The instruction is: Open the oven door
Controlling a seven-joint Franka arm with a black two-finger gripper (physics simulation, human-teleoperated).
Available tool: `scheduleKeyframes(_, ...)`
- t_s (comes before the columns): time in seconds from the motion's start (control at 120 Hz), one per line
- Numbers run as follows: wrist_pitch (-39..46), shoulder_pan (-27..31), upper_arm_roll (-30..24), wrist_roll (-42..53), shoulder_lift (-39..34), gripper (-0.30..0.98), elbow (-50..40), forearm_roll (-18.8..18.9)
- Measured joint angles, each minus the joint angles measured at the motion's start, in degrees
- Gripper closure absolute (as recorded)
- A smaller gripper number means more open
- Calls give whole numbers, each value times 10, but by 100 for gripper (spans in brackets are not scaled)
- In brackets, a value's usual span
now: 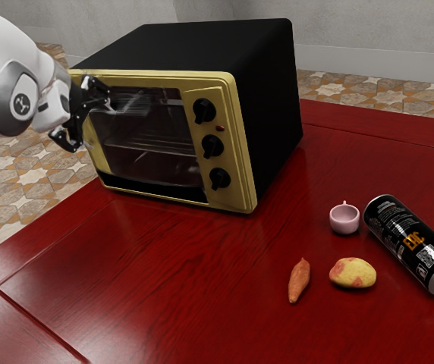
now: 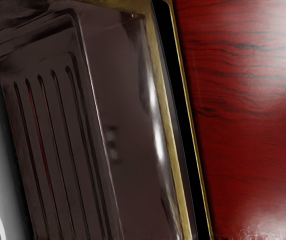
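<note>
The gripper (image 1: 90, 121) is at the oven door's far left side in the exterior view, its two black fingers spread apart with nothing seen between them. The black oven (image 1: 272, 114) has a gold front frame, and its glass door (image 1: 152, 140) looks shut. A pale streaked strip crosses the upper glass beside the upper finger; I cannot tell whether it is the handle. In the wrist view, the glass door (image 2: 128, 100) lies in front of my hand, with a rack or tray behind it. A grey bar (image 2: 0, 150) runs close to the camera.
Three black knobs (image 1: 212, 145) line the oven's front. Towards the exterior view's right lie a pink cup (image 1: 344, 218), a black can (image 1: 410, 243), a potato (image 1: 353, 273) and a carrot-like vegetable (image 1: 299, 280) on the red table (image 1: 164, 280).
</note>
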Motion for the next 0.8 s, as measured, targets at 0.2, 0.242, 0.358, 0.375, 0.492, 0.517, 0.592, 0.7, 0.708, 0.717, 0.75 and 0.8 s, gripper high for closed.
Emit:
scheduleKeyframes(0.2, -29, 21, 23, -7, -274, 28, -178, -84)
scheduleKeyframes(0.242, -50, -28, 60, -2, -391, 56, -253, -125)
scheduleKeyframes(0.358, -206, -346, 255, 0, -651, 25, -132, -176)
scheduleKeyframes(0.375, -231, -366, 265, -4, -636, 22, -61, -182)
scheduleKeyframes(0.492, -388, -573, 320, -107, -254, 10, 304, -124)
scheduleKeyframes(0.517, -413, -640, 371, -143, -172, 8, 337, -97)
scheduleKeyframes(0.592, -466, -699, 462, -242, -9, 5, 393, -44)
scheduleKeyframes(0.7, -502, -753, 504, -363, 83, 2, 360, -10)
scheduleKeyframes(0.708, -503, -757, 505, -372, 86, 2, 357, -9)
scheduleKeyframes(0.717, -505, -761, 505, -380, 89, 2, 355, -8)
scheduleKeyframes(0.75, -510, -770, 508, -412, 95, 2, 349, -4)
scheduleKeyframes(0.8, -516, -773, 510, -456, 100, 1, 344, -3)
